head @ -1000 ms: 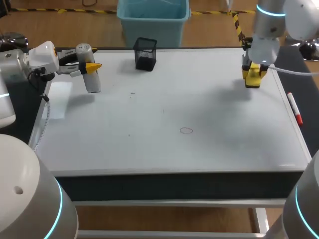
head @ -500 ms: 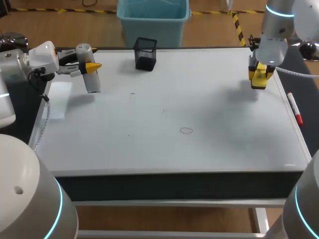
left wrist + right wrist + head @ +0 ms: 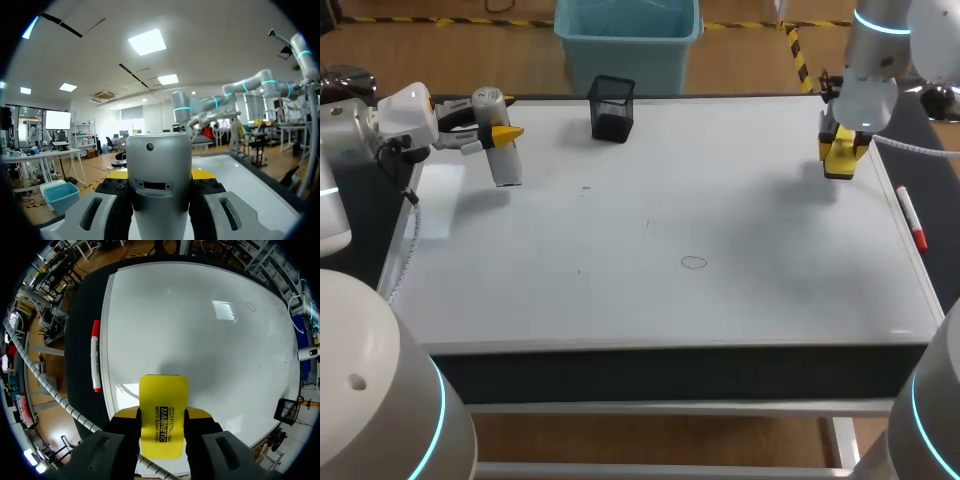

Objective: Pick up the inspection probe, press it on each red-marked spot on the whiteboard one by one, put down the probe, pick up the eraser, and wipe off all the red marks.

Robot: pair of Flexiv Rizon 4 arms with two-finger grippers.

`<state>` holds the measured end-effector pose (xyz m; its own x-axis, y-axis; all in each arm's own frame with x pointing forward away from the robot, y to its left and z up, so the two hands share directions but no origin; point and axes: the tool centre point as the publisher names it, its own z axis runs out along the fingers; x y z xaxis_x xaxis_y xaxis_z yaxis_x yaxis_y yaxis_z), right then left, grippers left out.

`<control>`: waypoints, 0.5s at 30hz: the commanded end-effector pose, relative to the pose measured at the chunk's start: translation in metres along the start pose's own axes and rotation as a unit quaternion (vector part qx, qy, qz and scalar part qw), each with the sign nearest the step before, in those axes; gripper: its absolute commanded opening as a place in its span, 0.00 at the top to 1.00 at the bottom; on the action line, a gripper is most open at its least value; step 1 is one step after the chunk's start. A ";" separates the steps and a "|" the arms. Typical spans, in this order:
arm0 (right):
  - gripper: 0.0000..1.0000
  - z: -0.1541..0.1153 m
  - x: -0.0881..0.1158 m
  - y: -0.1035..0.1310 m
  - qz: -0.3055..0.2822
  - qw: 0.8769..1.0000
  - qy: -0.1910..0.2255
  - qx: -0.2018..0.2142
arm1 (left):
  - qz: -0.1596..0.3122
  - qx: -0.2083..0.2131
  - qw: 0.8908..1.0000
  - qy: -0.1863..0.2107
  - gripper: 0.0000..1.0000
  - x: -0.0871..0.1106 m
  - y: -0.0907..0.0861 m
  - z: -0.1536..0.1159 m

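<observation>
My left gripper (image 3: pixel 498 134) holds the grey cylindrical probe (image 3: pixel 506 160) above the whiteboard's (image 3: pixel 650 300) far left corner. In the left wrist view the probe (image 3: pixel 159 180) stands between the fingers of the left gripper (image 3: pixel 160 175), which is shut on it. The right gripper (image 3: pixel 840 150) hangs over the far right of the board, shut on the yellow eraser (image 3: pixel 839 158). From the right wrist, the eraser (image 3: pixel 162 415) is clamped in the right gripper (image 3: pixel 161 416). A faint red ring mark (image 3: pixel 693 262) lies near the board's middle, seen ahead of the eraser as the ring mark (image 3: pixel 250 306).
A red marker (image 3: pixel 911 218) lies on the dark strip along the board's right edge, also visible as the marker (image 3: pixel 95 357) beside the right gripper. A black mesh pen holder (image 3: pixel 611 108) stands at the far edge. A few tiny dark specks (image 3: pixel 585 187) dot the board.
The right arm carried the eraser a little to the right, then held still. The left arm and probe have not moved.
</observation>
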<state>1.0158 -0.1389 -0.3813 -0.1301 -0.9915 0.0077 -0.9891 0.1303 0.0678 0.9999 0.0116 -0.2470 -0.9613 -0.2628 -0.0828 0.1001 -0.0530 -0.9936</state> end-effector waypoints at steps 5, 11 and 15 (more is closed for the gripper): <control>1.00 -0.001 0.001 0.000 -0.001 1.000 0.001 0.000 | 0.012 -0.013 1.000 0.019 1.00 0.022 -0.002 0.010; 1.00 -0.001 0.001 0.000 -0.001 1.000 0.001 0.000 | 0.025 0.000 0.996 0.085 1.00 0.066 -0.008 0.037; 1.00 -0.001 0.001 0.000 -0.001 1.000 0.001 0.000 | 0.016 0.019 0.992 0.128 1.00 0.095 -0.008 0.055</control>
<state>1.0157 -0.1389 -0.3813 -0.1301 -0.9915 0.0077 -0.9892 0.1303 0.0678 0.9219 -0.0565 -0.2378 -0.9899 -0.0320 -0.1379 0.1398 -0.0705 -0.9877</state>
